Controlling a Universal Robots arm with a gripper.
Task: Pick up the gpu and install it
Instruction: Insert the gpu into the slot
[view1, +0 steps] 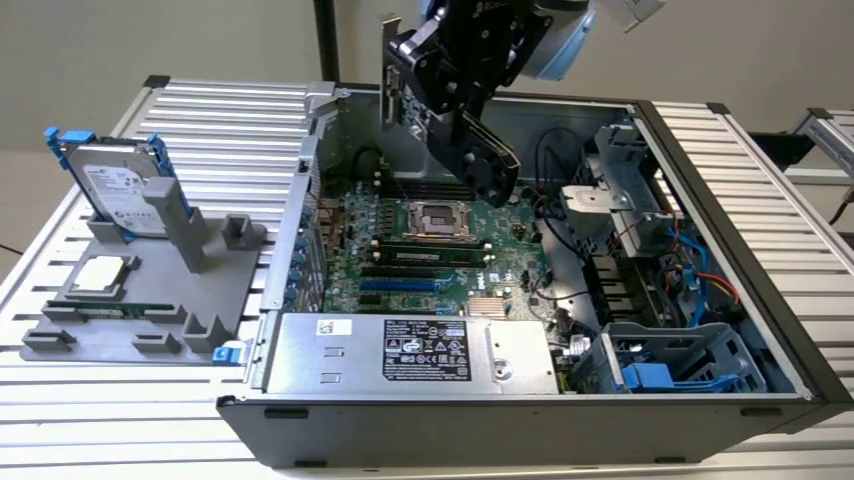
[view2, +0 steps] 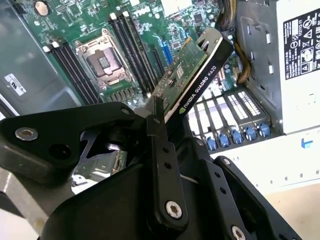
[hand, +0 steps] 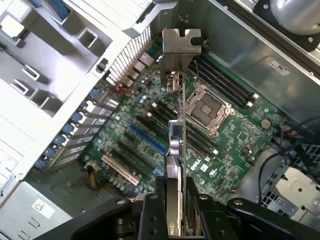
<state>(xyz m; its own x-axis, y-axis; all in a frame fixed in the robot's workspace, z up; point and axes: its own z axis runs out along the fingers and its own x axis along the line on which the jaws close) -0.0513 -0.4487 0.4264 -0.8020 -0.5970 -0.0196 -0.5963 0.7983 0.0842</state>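
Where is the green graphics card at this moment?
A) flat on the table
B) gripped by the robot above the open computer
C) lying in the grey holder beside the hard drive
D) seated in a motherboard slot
B: the gripper is shut on the gpu, holding it in the air over the motherboard inside the open case.

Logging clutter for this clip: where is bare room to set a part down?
Bare ribbed table behind the grey fixture and in front of it. Crowded inside the case, where the hand holds the gpu over the motherboard.
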